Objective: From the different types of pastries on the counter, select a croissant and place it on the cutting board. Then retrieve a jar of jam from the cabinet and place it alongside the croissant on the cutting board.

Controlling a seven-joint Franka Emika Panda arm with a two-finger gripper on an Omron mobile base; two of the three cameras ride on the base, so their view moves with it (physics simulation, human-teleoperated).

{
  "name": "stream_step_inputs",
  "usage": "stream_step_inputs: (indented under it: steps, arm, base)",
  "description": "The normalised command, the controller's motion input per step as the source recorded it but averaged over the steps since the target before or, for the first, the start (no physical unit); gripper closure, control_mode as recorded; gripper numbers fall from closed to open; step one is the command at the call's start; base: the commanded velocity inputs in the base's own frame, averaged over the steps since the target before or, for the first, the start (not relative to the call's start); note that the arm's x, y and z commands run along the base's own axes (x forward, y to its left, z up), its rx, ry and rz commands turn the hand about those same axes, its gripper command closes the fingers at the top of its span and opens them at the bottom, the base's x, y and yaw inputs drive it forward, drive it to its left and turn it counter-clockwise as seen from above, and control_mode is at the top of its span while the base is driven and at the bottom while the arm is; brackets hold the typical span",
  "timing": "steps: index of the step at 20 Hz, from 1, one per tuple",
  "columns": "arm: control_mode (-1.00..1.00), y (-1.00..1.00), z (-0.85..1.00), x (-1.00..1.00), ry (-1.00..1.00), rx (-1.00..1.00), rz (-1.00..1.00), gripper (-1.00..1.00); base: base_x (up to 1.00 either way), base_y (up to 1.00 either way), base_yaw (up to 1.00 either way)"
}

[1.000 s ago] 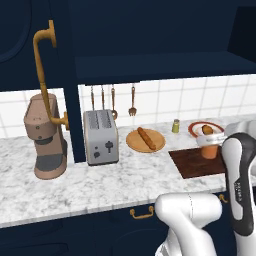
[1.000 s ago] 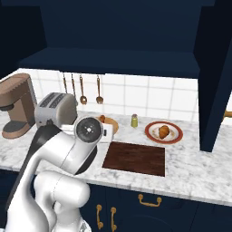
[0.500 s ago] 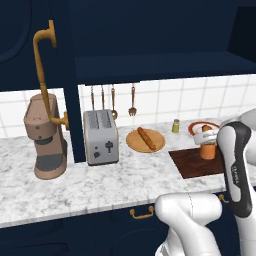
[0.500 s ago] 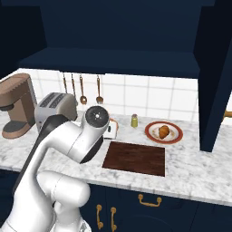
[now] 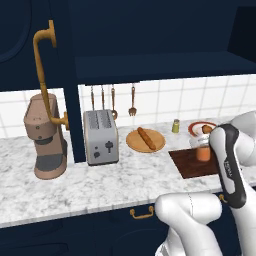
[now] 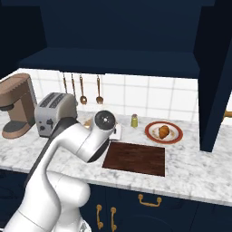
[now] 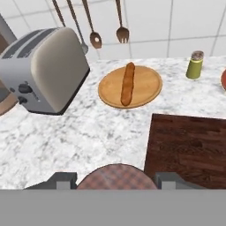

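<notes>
Oddly, the jar of jam (image 5: 202, 150) is already pinched between the fingers of the gripper (image 7: 115, 178), low over the cutting board (image 6: 136, 157), while the croissant (image 6: 163, 132) sits on the red-rimmed plate (image 6: 152, 135); next, lower and release, probably

Jam jar (image 5: 202, 150) upright over dark cutting board (image 6: 136, 157) – croissant (image 6: 163, 132) on red-rimmed plate (image 6: 151, 133).

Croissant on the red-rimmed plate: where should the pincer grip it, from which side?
Take the croissant across its thick middle, probably straight down from above: it lies low on the red-rimmed plate, so a side approach would likely hit the plate.
</notes>
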Motion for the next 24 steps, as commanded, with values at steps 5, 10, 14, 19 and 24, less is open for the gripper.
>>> stream_step_inputs:
  steps: [5, 10, 14, 19, 24]
  arm:
    - [-1.00, 0.00, -0.49, 0.31, -0.04, -0.04, 0.00, 1.00]
    - [-1.00, 0.00, -0.52, 0.39, -0.03, -0.03, 0.03, 1.00]
    - [-1.00, -0.09, -0.52, 0.47, -0.05, -0.02, 0.07, 1.00]
    - [-1.00, -0.54, -0.35, 0.55, 0.00, 0.00, 0.18, 1.00]
    - [-1.00, -0.28, -0.04, 0.42, 0.10, 0.03, 0.13, 1.00]
  base:
    - [0.00, 0.00, 0.00]
    - [0.00, 0.00, 0.00]
    - [0.00, 0.00, 0.00]
    - [0.00, 0.00, 0.00]
    - [0.00, 0.00, 0.00]
